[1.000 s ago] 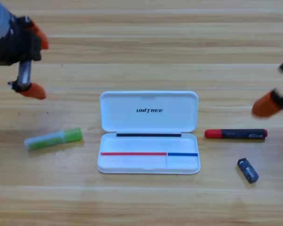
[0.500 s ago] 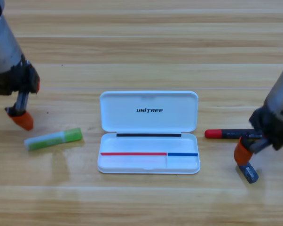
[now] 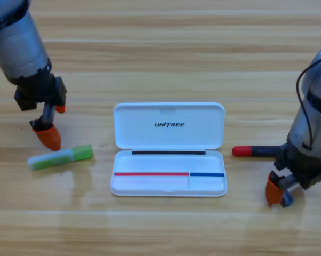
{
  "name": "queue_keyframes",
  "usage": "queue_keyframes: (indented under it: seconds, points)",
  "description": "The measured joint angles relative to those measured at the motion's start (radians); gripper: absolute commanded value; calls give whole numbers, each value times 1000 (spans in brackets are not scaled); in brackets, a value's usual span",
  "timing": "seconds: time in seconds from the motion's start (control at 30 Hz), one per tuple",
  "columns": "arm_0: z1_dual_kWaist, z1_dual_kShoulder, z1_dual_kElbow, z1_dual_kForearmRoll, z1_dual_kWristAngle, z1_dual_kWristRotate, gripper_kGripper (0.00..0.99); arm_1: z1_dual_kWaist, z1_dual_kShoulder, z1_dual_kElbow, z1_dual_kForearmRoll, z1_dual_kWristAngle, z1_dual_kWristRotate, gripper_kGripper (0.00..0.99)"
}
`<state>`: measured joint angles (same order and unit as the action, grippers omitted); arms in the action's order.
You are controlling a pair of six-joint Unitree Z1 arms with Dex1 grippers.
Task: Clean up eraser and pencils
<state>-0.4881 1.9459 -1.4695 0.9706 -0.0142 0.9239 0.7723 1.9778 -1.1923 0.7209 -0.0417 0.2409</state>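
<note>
The light green pencil (image 3: 60, 157) with its white end lies on the table left of the open white case (image 3: 150, 184). My left gripper (image 3: 53, 124) hangs just above the pencil's upper left, open, its lower orange jaw tip close to the stick but apart from it. The red and black pencil (image 3: 255, 151) lies right of the case, its black half partly hidden behind my right arm. My right gripper (image 3: 278, 193) points down onto the dark eraser (image 3: 287, 201), of which only a sliver shows at the gripper's lower right.
The case lies open in the middle with its lid (image 3: 169, 114) folded back toward the far side. Both grey arms reach down along the left and right edges of the table.
Both arms have come down from the edges. The left gripper dropped toward the green pencil. The right gripper moved down past the red pencil onto the eraser, covering most of it.
</note>
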Motion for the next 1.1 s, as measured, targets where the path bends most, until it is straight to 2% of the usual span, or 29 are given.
queue_keyframes:
  seconds: [0.07,0.27,0.5,0.6,0.67,0.77,0.97,1.1]
  points:
    - [7,5,0,0,-2,-9,951,0,13,-1,1,4,1,362]
    - [23,11,11,-33,-2,-28,953,0,15,-2,1,31,1,0]
    - [29,11,103,-138,14,-54,951,0,15,-5,1,33,-23,0]
    - [31,11,137,-174,20,-56,951,0,14,-14,19,33,-162,0]
    - [31,11,151,-181,21,-58,953,0,8,-35,62,40,-304,0]
    - [31,11,169,-194,24,-66,951,2,-4,-127,152,51,-509,0]
    - [31,11,213,-245,37,-82,953,18,-34,-309,245,80,-732,0]
    - [31,11,231,-267,45,-92,954,41,2,-434,321,84,-802,0]
